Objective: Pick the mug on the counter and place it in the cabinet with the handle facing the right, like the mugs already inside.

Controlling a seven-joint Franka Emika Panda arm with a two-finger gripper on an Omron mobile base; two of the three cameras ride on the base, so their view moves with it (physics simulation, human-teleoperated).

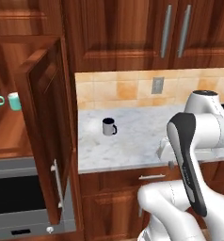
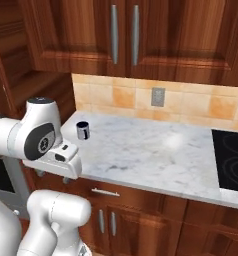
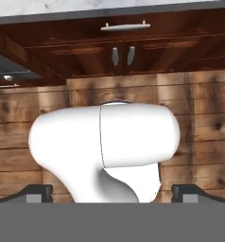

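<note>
Grey mug [image 1: 108, 126]: stood upright on the white marble counter [image 1: 132, 146], toward its left end, nearer the tiled back wall than the front edge; dark handle [image 1: 115, 130] turned to the right in the left base view. Cabinet [image 1: 20, 136]: located left of the counter, door [image 1: 45, 132] swung open; two teal mugs [image 1: 4, 100] seen on its wooden shelf. Gripper [image 3: 112, 193]: fingers spread wide apart, nothing held between them, pointed down toward the wooden floor [image 3: 204, 137], well apart from the mug. Wall outlet [image 1: 157, 85]: set in the tiles behind the counter
</note>
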